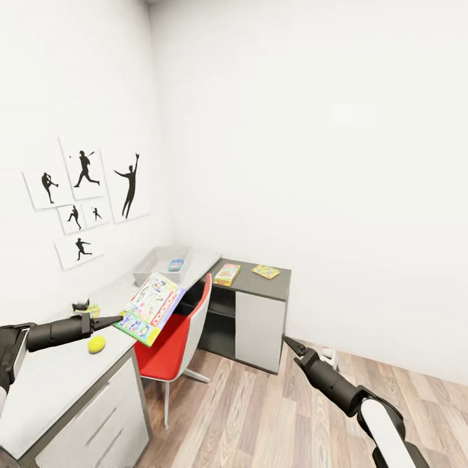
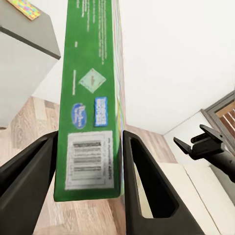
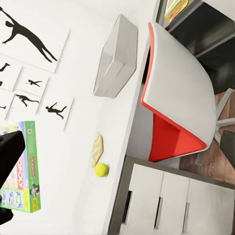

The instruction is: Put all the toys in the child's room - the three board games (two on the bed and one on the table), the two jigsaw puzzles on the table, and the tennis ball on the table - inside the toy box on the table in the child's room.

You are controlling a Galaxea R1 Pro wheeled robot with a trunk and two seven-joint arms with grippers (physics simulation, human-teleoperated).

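Observation:
My left gripper (image 1: 118,318) is shut on one edge of a white-green-blue board game (image 1: 151,309) with a red stripe, and holds it tilted in the air over the table's (image 1: 58,377) front edge. In the left wrist view the fingers (image 2: 147,181) press the box's two broad faces, with the green side (image 2: 90,98) between them. The tennis ball (image 1: 96,344) lies on the table just below that gripper, with a jigsaw puzzle (image 1: 90,309) behind it. Farther along stands the grey toy box (image 1: 162,263). The lower dark-grey wing bears a yellow-green-red board game (image 1: 227,273) and another jigsaw puzzle (image 1: 266,271). My right gripper (image 1: 286,340) hangs open over the floor.
A red chair (image 1: 179,331) is tucked against the table between the white drawers (image 1: 97,422) and the dark wing. Something small and blue (image 1: 175,264) lies in the toy box. Baseball silhouette prints (image 1: 84,195) hang on the left wall. Wood-plank floor (image 1: 260,416) stretches to the right.

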